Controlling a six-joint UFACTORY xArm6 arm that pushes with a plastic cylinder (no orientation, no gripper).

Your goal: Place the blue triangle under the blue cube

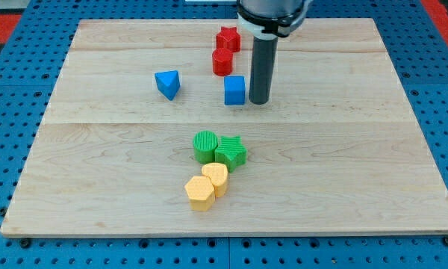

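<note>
Arm descends vertically from the view's top at twelve o'clock. No pincer is fitted, so its state does not show; my tip [259,101] rests on the pale wooden bench [358,164], just beside the blue plastic cube [234,90] at its three o'clock. Blue plastic triangle [167,84] lies apart at the cube's nine o'clock.

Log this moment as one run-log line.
tip: just right of blue cube | blue triangle: left of cube, apart, not under it | red, green, yellow blocks: untouched | task: not done

Eight blocks — two blue [234,90], two red [222,62], two green [205,146], two yellow [200,193].
</note>
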